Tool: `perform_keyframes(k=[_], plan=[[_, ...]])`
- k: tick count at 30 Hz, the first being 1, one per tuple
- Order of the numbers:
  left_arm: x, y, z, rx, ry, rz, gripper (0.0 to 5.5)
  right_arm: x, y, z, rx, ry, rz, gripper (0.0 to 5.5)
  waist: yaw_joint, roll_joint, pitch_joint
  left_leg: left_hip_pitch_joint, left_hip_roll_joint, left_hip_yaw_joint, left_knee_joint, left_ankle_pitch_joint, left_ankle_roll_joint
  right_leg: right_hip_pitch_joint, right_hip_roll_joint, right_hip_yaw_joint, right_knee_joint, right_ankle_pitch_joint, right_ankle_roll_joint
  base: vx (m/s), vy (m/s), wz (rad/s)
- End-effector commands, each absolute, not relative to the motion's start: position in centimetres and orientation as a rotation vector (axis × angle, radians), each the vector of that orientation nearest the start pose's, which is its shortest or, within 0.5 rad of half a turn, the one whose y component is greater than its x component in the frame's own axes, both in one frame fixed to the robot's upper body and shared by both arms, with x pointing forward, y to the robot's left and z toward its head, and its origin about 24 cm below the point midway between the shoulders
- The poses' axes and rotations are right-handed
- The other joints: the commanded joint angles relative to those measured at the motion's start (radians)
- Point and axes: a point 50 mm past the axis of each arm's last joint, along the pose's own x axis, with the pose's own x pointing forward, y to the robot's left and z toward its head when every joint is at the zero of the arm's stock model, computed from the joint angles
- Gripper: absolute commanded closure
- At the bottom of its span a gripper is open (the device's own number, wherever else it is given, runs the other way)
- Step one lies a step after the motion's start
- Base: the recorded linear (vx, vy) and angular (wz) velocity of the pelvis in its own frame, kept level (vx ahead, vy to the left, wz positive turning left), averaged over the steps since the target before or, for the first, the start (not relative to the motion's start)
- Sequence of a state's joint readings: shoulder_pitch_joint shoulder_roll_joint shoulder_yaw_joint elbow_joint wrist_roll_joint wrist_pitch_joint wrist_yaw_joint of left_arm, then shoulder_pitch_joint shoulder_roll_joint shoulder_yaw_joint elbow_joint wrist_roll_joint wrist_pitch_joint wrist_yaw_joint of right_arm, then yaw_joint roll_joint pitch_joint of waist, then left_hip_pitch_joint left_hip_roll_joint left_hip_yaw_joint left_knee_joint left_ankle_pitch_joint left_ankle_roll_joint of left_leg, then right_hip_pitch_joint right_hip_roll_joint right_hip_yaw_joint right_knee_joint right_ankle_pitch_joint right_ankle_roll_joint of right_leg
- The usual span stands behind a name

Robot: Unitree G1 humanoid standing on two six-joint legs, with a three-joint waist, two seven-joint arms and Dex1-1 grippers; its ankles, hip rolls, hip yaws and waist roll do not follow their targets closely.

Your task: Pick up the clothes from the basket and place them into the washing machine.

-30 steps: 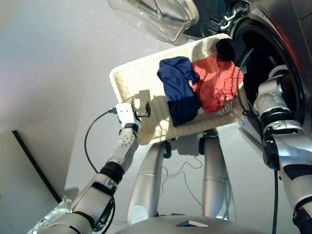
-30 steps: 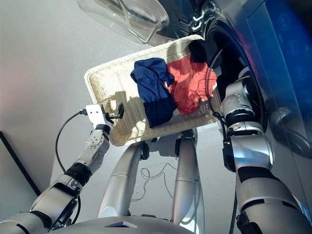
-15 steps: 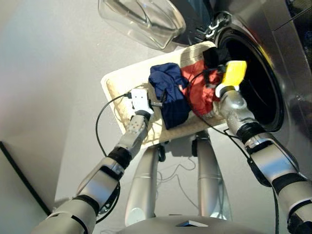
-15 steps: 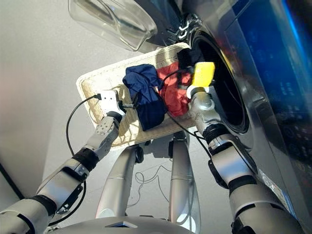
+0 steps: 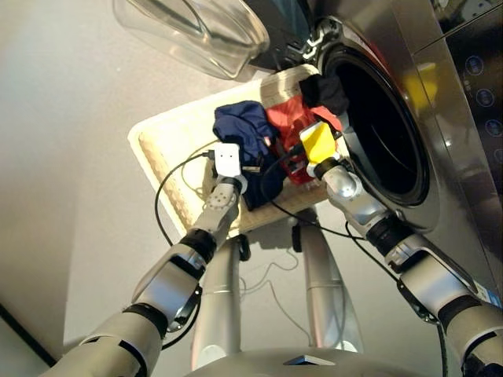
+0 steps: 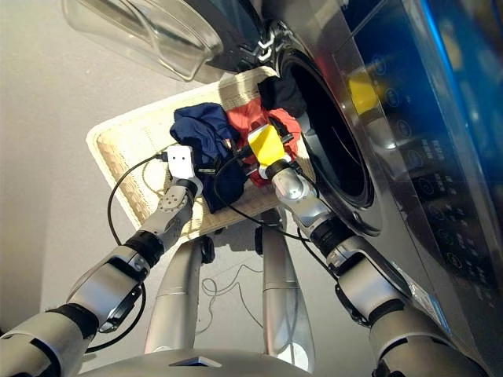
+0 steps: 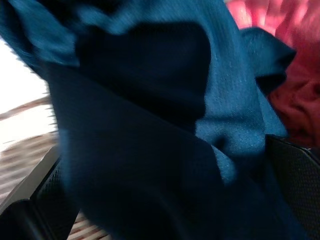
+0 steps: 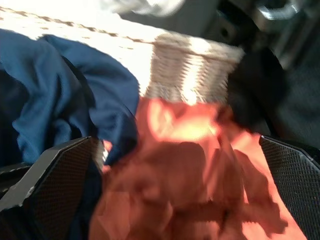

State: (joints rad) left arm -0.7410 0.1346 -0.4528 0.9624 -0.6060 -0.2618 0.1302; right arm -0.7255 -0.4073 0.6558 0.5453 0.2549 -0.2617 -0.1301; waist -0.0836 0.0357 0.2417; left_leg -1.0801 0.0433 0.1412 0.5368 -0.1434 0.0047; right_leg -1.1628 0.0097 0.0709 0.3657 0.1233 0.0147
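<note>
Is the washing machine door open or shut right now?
Open. The glass porthole door is swung away from the washing machine, leaving the dark round drum hole fully exposed beside the basket.

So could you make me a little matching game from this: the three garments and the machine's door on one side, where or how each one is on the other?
1 navy garment
2 coral-red garment
3 black garment
4 porthole door

a swung open
b at the basket's corner next to the drum hole
c under the left gripper
d under the right gripper

Pairs: 1-c, 2-d, 3-b, 4-a
</note>
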Motion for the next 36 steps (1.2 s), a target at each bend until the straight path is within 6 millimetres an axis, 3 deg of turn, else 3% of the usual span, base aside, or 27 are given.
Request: perform_keyframes(k=[1,2,3,4,13,22,25,28,29,31,36], plan=[[37.3,8.8,6.8,-0.129,0.051,-0.135,0.37,34.4,-7.5,13.7,-0.389,-0.422,0.445,0.0,-0.003,-0.015,0.024,-0.014,0.018,-0.023,0.026,-0.024,0.022,0.031,0.029,-0.064,0.035,-0.065,0.03,0.009,0.026,-0.267],[37.3,8.8,6.8,-0.13,0.054,-0.136,2.78,34.4,-7.5,13.6,-0.395,-0.421,0.442,0.0,-0.005,-0.017,0.023,-0.02,0.018,-0.022,0.033,-0.029,0.022,0.025,0.03,-0.062,0.036,-0.064,0.03,0.0,0.0,0.0],[37.4,8.9,6.9,-0.13,0.053,-0.131,4.42,34.4,-7.6,13.4,-0.393,-0.414,0.432,0.0,-0.01,-0.019,0.023,-0.028,0.019,-0.019,0.041,-0.032,0.023,0.017,0.03,-0.063,0.038,-0.062,0.031,0.0,0.0,0.0],[37.4,8.9,6.9,-0.132,0.054,-0.13,5.5,34.4,-7.7,13.3,-0.395,-0.411,0.424,0.0,-0.014,-0.019,0.023,-0.033,0.019,-0.017,0.046,-0.034,0.023,0.01,0.031,-0.061,0.04,-0.061,0.032,0.0,0.0,0.0],[37.1,8.7,6.9,-0.194,0.034,-0.155,5.5,34.6,-9.8,10.9,-0.421,-0.322,0.336,0.0,-0.019,-0.009,-0.005,-0.027,0.011,-0.023,0.032,-0.03,0.02,0.014,0.018,-0.073,0.034,-0.051,0.034,0.0,0.0,0.0],[36.0,9.8,7.0,-0.349,-0.033,-0.159,5.5,33.9,-11.4,8.2,-0.479,-0.236,0.332,0.0,0.01,0.005,-0.021,0.147,-0.027,-0.032,-0.124,0.026,0.005,0.198,-0.027,-0.097,-0.063,-0.031,0.04,0.028,-0.024,0.083],[35.0,9.6,6.9,-0.444,-0.062,-0.197,5.5,33.3,-12.0,6.5,-0.621,-0.201,0.364,0.0,0.033,0.009,-0.026,0.273,-0.06,-0.042,-0.227,0.067,-0.006,0.325,-0.046,-0.111,-0.131,-0.018,0.05,0.037,-0.032,0.255],[34.4,9.3,7.2,-0.492,-0.089,-0.237,5.5,32.8,-11.9,5.9,-0.78,-0.222,0.425,0.0,0.048,0.01,-0.029,0.372,-0.078,-0.052,-0.303,0.096,-0.013,0.423,-0.054,-0.123,-0.183,-0.012,0.056,0.013,-0.019,0.194],[34.3,9.1,7.3,-0.498,-0.096,-0.252,5.5,32.7,-12.1,5.7,-0.832,-0.221,0.441,0.0,0.046,0.004,-0.025,0.385,-0.087,-0.046,-0.324,0.134,-0.008,0.443,-0.064,-0.129,-0.206,0.016,0.051,-0.059,-0.025,0.164],[33.7,8.7,7.2,-0.53,-0.098,-0.288,5.5,32.4,-11.8,5.3,-0.984,-0.255,0.505,0.0,0.055,0.004,-0.028,0.446,-0.096,-0.053,-0.372,0.15,-0.012,0.501,-0.067,-0.14,-0.24,0.02,0.056,-0.013,-0.012,0.202],[32.6,7.8,7.2,-0.589,-0.103,-0.364,5.5,31.5,-10.4,4.1,-1.116,-0.271,0.647,0.0,0.073,0.009,-0.04,0.584,-0.1,-0.062,-0.501,0.205,-0.021,0.622,-0.072,-0.153,-0.327,0.048,0.066,0.022,0.003,0.049]])
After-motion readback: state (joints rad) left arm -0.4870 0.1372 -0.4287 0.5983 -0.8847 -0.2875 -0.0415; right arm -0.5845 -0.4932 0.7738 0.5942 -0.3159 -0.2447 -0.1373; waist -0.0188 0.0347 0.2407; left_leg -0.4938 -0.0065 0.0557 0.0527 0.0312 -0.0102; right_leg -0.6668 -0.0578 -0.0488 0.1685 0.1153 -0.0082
